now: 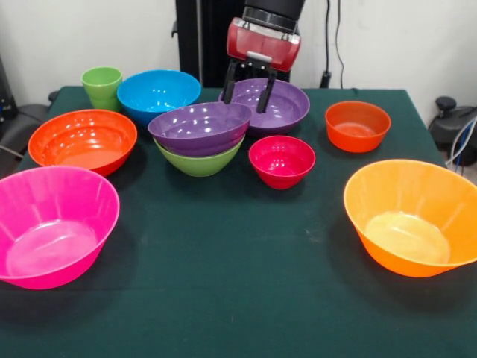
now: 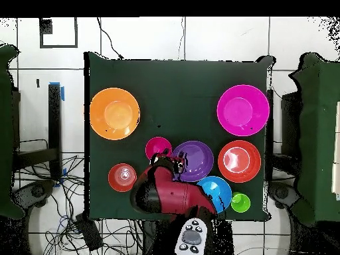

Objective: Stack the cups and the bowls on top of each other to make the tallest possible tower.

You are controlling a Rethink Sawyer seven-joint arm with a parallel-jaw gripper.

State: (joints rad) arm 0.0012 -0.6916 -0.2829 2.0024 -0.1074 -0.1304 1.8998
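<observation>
My gripper (image 1: 247,89) is open and empty. It hangs just over the left part of a purple bowl (image 1: 283,104) at the back of the table. In the overhead view the gripper (image 2: 166,161) and arm hide that bowl. The tower (image 1: 200,138) is a purple bowl sitting in a lime-green bowl, just in front and to the left of the gripper; it also shows in the overhead view (image 2: 196,161). The lime-green cup (image 1: 102,86) stands upright at the back left, beside a blue bowl (image 1: 156,93).
A red-orange bowl (image 1: 82,140) and a large pink bowl (image 1: 52,224) sit on the left. A small magenta bowl (image 1: 282,160) is in the middle, a small orange bowl (image 1: 358,125) is at the back right, and a large orange bowl (image 1: 414,216) is at the right edge.
</observation>
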